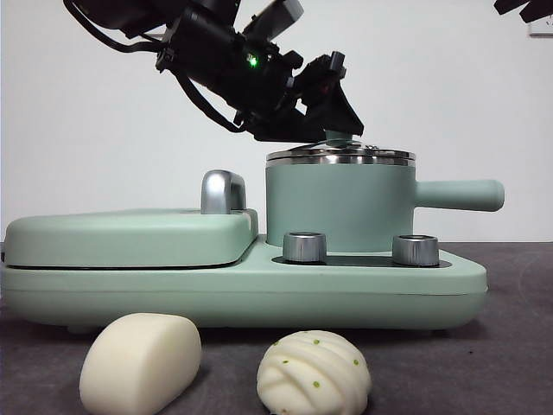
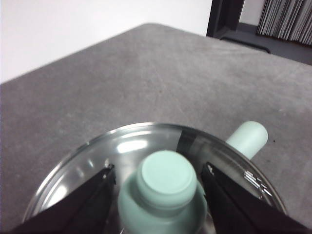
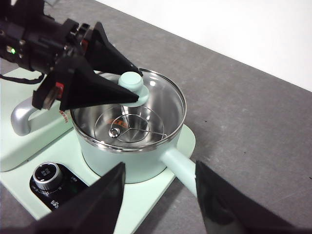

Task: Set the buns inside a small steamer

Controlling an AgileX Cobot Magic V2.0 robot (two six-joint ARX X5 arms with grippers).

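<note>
The smooth oblong bun and the round pleated bun with green specks lie on the table in front of the cooker. The small steamer, a mint-green pot with a steel rim, stands on the cooker's right side with its glass lid on. My left gripper is just above the lid, its open jaws close on either side of the green knob. The right wrist view shows the steamer, the knob and the left gripper from above. My right gripper is open and empty, above and apart from the pot.
The flat lidded griddle section with a steel handle fills the cooker's left side. Two steel dials sit on the base. The pot's straight handle points right. The other arm shows as a black tip.
</note>
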